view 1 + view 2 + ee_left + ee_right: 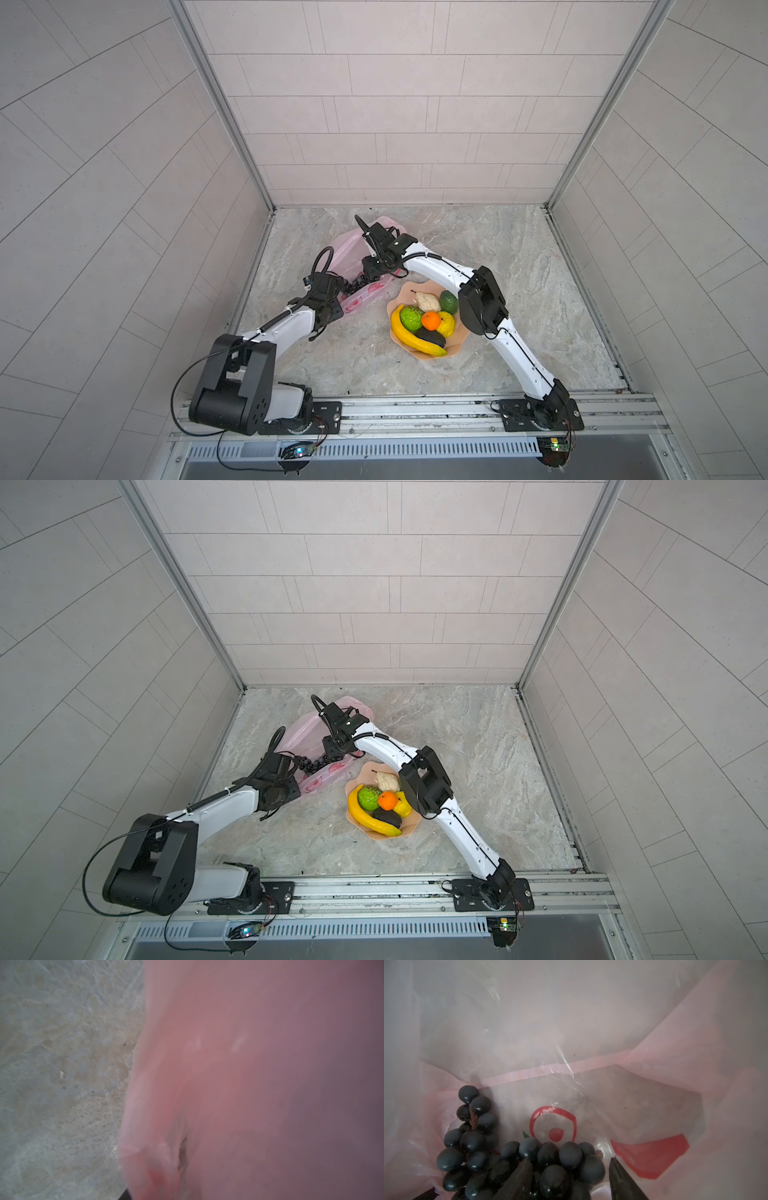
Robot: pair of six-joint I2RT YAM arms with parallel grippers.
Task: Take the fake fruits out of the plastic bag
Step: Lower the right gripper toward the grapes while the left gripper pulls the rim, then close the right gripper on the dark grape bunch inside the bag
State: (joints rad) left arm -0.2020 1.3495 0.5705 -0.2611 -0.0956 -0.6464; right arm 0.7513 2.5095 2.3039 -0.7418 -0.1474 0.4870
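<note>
The pink plastic bag (pixel 347 246) (pixel 302 729) lies at the back left of the table, its mouth held up. A dark grape bunch (pixel 471 1140) (pixel 357 285) (pixel 311 764) lies inside it on the red print. My right gripper (pixel 570 1159) (pixel 366 276) reaches into the bag with its jaws open around the near grapes, one fingertip (pixel 613 1164) standing off from them. My left gripper (pixel 341 287) is at the bag's near edge; in the left wrist view the bag's film (pixel 249 1064) covers the jaws. Banana (pixel 411 340), bumpy green fruit (pixel 410 317), orange (pixel 431 321) and pear (pixel 428 301) sit in the bowl.
A peach scalloped bowl (pixel 400 296) (pixel 360 771) stands right of the bag, under the right arm's elbow; it also holds a yellow lemon-like fruit (pixel 447 325), a dark avocado (pixel 433 337) and a green one (pixel 449 301). Tiled walls close three sides.
</note>
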